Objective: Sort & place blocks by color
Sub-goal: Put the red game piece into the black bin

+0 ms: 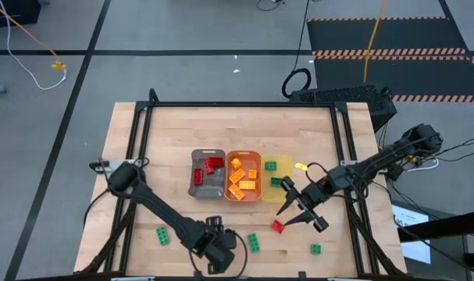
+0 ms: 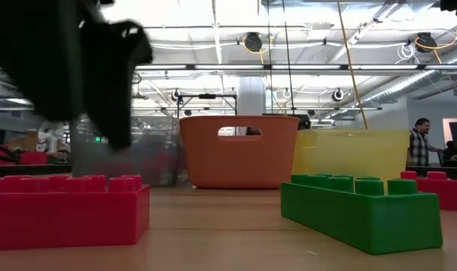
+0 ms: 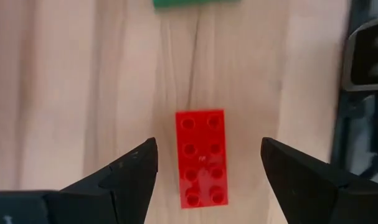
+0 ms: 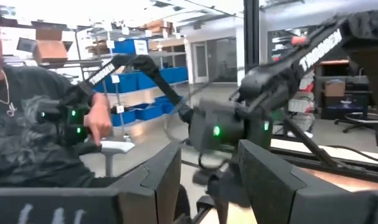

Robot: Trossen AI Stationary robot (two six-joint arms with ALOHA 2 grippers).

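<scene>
My left gripper (image 1: 219, 248) hangs open near the table's near edge. In its wrist view (image 3: 207, 149) the fingers point down on either side of a red eight-stud block (image 3: 201, 158), which lies flat on the wood, untouched. In the low view this red block (image 2: 62, 209) sits under the dark gripper (image 2: 70, 60). My right gripper (image 1: 290, 215) is open (image 4: 207, 186) near the yellow tray. Another red block (image 1: 277, 226) lies just beyond its fingertips. Green blocks (image 1: 254, 242) (image 1: 163, 236) (image 1: 315, 249) lie loose on the table.
Grey tray (image 1: 197, 187) holds red blocks, orange tray (image 1: 257, 173) holds orange ones, and yellow tray (image 1: 285, 168) holds two green. A yellow tag on my right arm's cable shows beside the yellow tray. A green block (image 2: 360, 211) stands right of the red one. A person (image 4: 27, 124) sits beyond the table.
</scene>
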